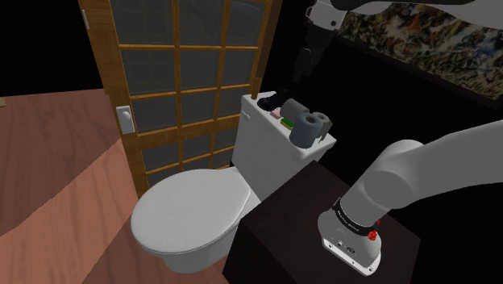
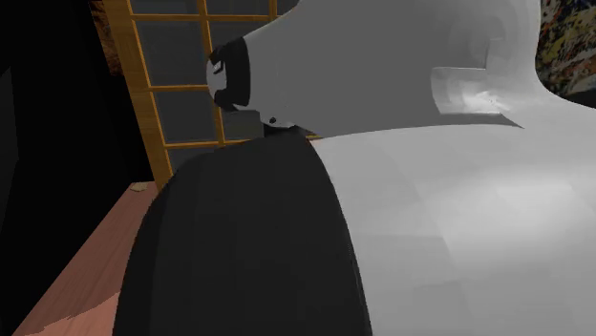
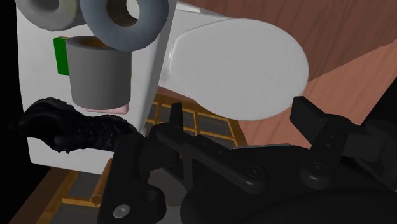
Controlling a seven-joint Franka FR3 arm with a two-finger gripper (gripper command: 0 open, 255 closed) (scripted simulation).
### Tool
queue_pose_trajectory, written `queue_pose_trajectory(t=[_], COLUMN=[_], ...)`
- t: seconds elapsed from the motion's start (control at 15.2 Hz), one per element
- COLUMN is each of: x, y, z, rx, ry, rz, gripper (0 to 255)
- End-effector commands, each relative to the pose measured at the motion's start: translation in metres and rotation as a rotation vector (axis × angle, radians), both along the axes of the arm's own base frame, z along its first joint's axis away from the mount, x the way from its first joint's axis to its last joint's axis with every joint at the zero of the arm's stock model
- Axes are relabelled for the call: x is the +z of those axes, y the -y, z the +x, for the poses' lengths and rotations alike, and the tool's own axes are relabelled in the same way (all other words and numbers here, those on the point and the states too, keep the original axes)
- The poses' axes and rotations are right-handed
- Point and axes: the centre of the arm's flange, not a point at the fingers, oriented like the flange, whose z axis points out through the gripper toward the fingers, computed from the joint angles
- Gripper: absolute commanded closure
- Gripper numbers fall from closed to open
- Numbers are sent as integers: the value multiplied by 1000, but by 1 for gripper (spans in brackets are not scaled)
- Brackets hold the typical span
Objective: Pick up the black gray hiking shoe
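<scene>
A wood-framed lattice door [image 1: 173, 89] stands beside the toilet tank [image 1: 258, 141], and the closed toilet lid [image 1: 189, 210] lies in front of the tank. The tool [image 1: 304, 71] hangs above the tank, fingers [image 3: 175, 121] apart and holding nothing. On the tank's top stand two grey rolls [image 1: 310, 125] and a grey cup [image 3: 98, 70]. The black hiking shoe [image 1: 270, 102] lies at the tank's door-side end, untouched.

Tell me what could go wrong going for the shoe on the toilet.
Crowding: the black shoe lies close beside the grey cup, with rolls just beyond, so the open gripper may knock them. The shoe sits near the end of the tank and could be pushed off.
</scene>
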Motion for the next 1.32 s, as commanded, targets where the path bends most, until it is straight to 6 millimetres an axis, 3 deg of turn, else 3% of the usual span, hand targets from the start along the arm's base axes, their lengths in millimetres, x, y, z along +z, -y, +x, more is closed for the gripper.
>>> queue_pose_trajectory(t=[0.0, 1.25], x=[-12, -134], y=[22, 208], z=[16, 161], rx=[4, 40], ry=[-12, -122], rz=[4, 51], gripper=[0, 0])
